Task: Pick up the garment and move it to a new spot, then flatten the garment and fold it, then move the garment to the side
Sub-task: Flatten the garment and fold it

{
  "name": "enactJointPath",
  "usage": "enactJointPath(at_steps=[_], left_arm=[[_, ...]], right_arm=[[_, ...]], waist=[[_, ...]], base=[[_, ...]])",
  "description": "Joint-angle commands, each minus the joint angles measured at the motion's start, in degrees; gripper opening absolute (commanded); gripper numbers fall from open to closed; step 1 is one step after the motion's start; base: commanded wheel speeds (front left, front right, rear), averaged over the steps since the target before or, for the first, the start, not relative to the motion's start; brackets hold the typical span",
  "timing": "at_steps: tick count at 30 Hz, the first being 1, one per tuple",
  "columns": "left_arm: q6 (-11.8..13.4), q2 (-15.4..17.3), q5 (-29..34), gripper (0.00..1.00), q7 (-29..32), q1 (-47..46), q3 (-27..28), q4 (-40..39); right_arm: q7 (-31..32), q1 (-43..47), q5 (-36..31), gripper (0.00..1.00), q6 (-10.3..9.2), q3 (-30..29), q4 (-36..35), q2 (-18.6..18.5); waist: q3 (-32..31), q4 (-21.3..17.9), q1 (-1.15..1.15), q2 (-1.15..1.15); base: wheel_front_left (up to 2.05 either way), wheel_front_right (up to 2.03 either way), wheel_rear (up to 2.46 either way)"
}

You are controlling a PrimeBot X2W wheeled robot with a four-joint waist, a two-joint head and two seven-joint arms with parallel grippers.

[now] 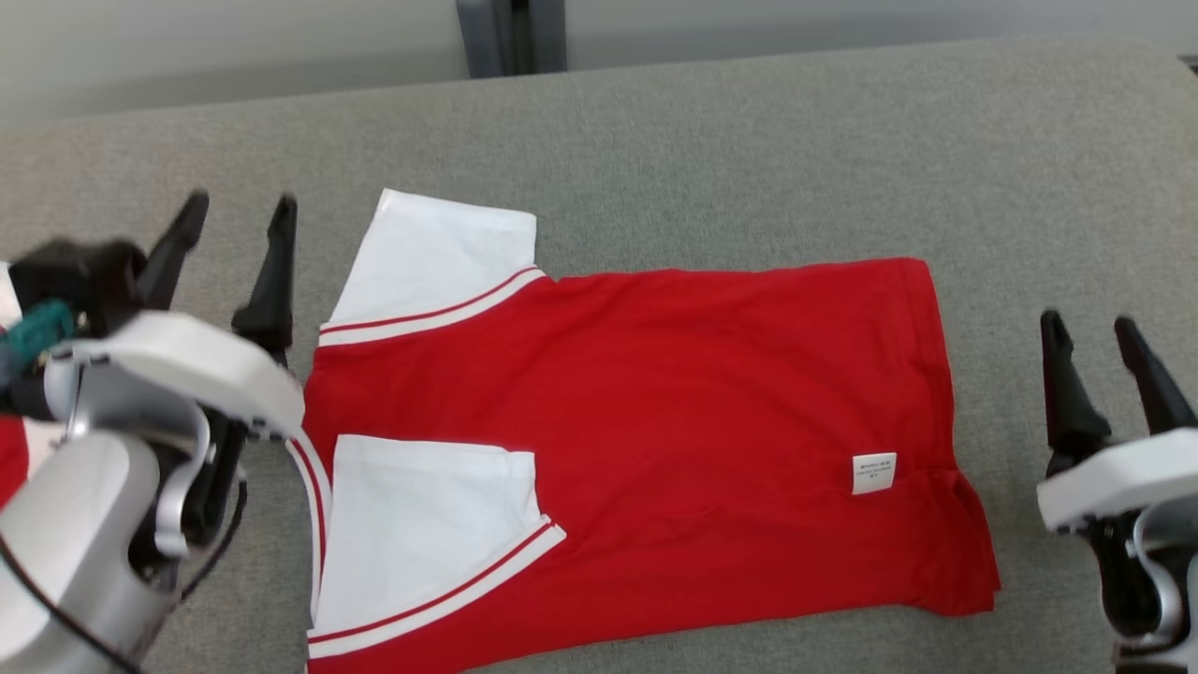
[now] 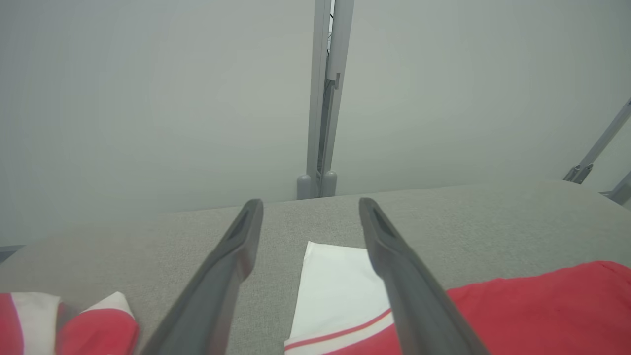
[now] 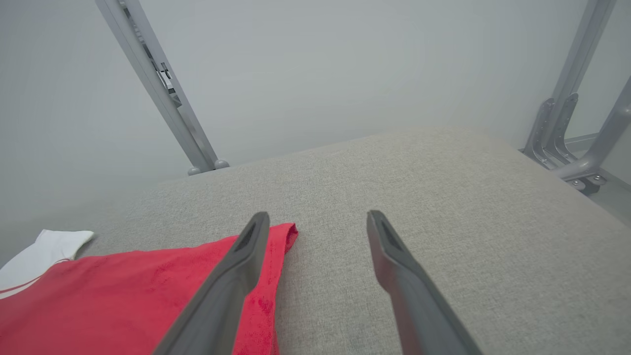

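Garment (image 1: 655,421): red with white sleeves, lay flat on the grey padded surface (image 1: 749,140), one sleeve turned in over the body.
Left gripper (image 1: 241,211): just off the garment's sleeve end, jaws parted wide, empty.
Right gripper (image 1: 1090,323): just off the garment's hem end, jaws parted, empty.

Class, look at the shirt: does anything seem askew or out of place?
The red shirt lies mostly flat, but its near white sleeve is folded over the body, and the hem corner by the white label is rumpled.
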Motion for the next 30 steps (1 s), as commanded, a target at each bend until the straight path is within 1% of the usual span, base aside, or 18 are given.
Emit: enactJointPath(at_steps=[1, 6, 10, 15, 18, 21, 22, 30], left_arm=[[-0.97, -0.25, 0.24, 1.0, 0.55, -2.31, -0.33, 1.33], [-6.5, -2.53, 0.08, 1.0, 2.54, -12.74, -2.06, 10.57], [-11.26, -4.74, 0.1, 1.0, 4.33, -19.48, -4.34, 19.19], [-16.47, -7.5, -0.31, 1.0, 5.62, -25.06, -6.67, 29.46], [-18.92, -8.91, -0.47, 1.0, 5.89, -27.72, -7.45, 34.79], [-20.82, -9.64, -0.01, 1.0, 5.91, -30.01, -8.22, 39.45], [-20.82, -9.64, -0.01, 1.0, 5.91, -30.01, -8.22, 39.45], [-24.12, -11.55, -0.46, 1.0, 7.85, -33.6, -10.31, 49.92]], right_arm=[[-0.23, -1.72, 0.13, 1.0, -0.02, -0.03, 0.69, -0.76], [-0.39, -9.87, 1.0, 1.0, -0.02, 2.0, 5.17, -2.73], [0.22, -15.11, 2.18, 1.0, -0.02, 5.21, 9.42, -4.52], [1.88, -19.61, 4.16, 1.0, -0.02, 9.7, 14.29, -6.59], [2.47, -21.73, 5.44, 1.0, -0.02, 12.71, 16.33, -7.75], [3.26, -23.61, 6.68, 1.0, -0.02, 16.05, 17.8, -8.74], [3.26, -23.61, 6.68, 1.0, -0.02, 16.05, 17.8, -8.74], [4.36, -26.53, 10.11, 1.0, -0.02, 23.68, 20.7, -10.51]], waist=[[1.72, -0.5, 0.0, 0.0], [5.89, -0.73, 0.0, 0.0], [8.98, -0.68, 0.0, 0.0], [12.01, -0.57, 0.0, 0.0], [13.7, -0.8, 0.0, 0.0], [15.34, -1.28, 0.0, 0.0], [15.34, -1.28, 0.0, 0.0], [18.31, -2.26, 0.0, 0.0]], base=[[0.0, 0.0, 0.0], [0.0, 0.0, 0.0], [0.0, 0.0, 0.0], [0.0, 0.0, 0.0], [0.0, 0.0, 0.0], [0.0, 0.0, 0.0], [0.0, 0.0, 0.0], [0.0, 0.0, 0.0]])
